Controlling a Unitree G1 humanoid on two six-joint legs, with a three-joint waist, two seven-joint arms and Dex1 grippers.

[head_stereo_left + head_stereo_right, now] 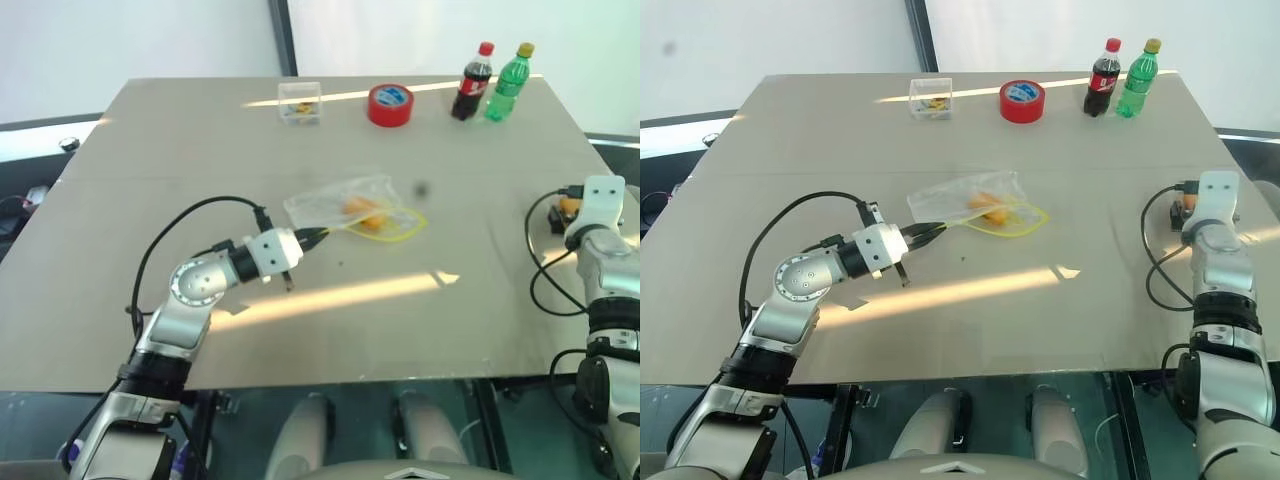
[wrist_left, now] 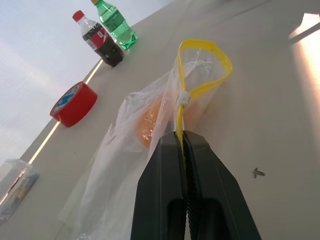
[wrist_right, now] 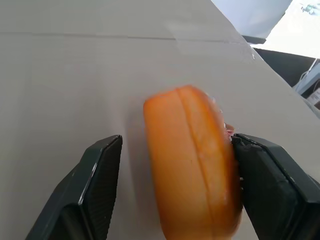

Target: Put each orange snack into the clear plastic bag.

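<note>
Left eye view: left gripper (image 1: 318, 236) mid-table (image 1: 150, 180), jaws clenched on the near edge of the clear plastic bag (image 1: 335, 205). Bag lying flat at table centre, yellow strip looped open toward the right, one orange snack (image 1: 360, 210) visible inside. Right gripper (image 1: 570, 207) out at the right edge of the table, a bit of orange just showing past the wrist. Along the far edge: small clear box (image 1: 300, 101), red tape roll (image 1: 390, 105), cola bottle (image 1: 473, 82), green bottle (image 1: 508, 82), both bottles upright and side by side.

Right eye view: same layout. Bag and right arm well apart, bare table between.

Left wrist view: black fingers (image 2: 165, 190) pressed together, yellow zip strip pinched between them. Bag mouth standing open beyond the tips, orange lump inside against the wall. Tape roll and both bottles beyond.

Right wrist view: second orange snack (image 3: 192, 165) sitting between the two fingers (image 3: 97, 190), touching the one finger, clear gap to the other. Jaws wide, not closed on it. Cannot tell whether resting on the table or partly lifted.
</note>
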